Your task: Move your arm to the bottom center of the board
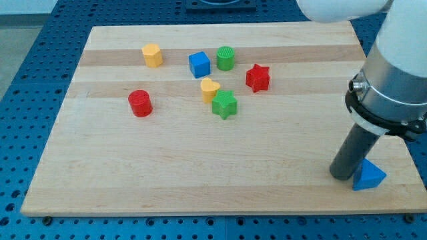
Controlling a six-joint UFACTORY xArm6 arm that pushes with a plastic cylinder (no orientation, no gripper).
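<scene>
My tip (343, 176) rests on the wooden board (200, 180) near the view's bottom right, touching or just left of a blue triangle block (369, 177). The other blocks lie well to the upper left of my tip: a red cylinder (140, 103), a yellow block (152, 55), a blue cube (199, 64), a green cylinder (225, 59), a red star (257, 78), a yellow heart-like block (210, 89) and a green star (225, 105). The yellow heart and green star touch each other.
The arm's white and grey body (393, 73) fills the view's upper right and hides part of the board's right edge. A blue perforated table (40, 73) surrounds the board.
</scene>
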